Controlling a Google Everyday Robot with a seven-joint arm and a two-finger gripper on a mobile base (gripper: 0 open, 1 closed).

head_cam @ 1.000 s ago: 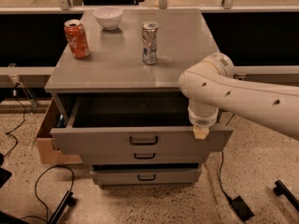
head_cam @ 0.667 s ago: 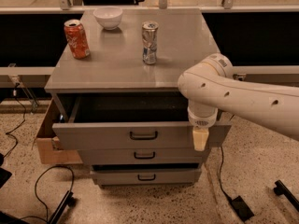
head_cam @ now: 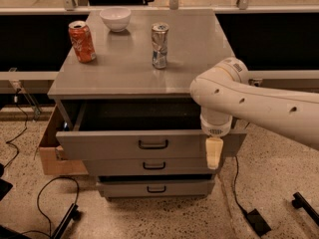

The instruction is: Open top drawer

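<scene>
- Top drawer (head_cam: 149, 144) under bench (head_cam: 199, 59) top: pulled well out, inside showing.
- Pincer (head_cam: 214, 153) at drawer front's 3 o'clock end; fully apart.
- Step judged: pull nearly done; next, withdraw clear.

Lab-like test space, speckled terrazzo floor (head_cam: 271, 183), loose cables (head_cam: 235, 180), cardboard box (head_cam: 50, 158), tool (head_cam: 214, 153) hanging before the top drawer (head_cam: 114, 144) front.

Dim, warm overhead light glares softly on the counter (head_cam: 124, 78). The end effector (head_cam: 213, 153) hangs brightly lit at the right front of the shadowed top drawer (head_cam: 109, 144).
</scene>
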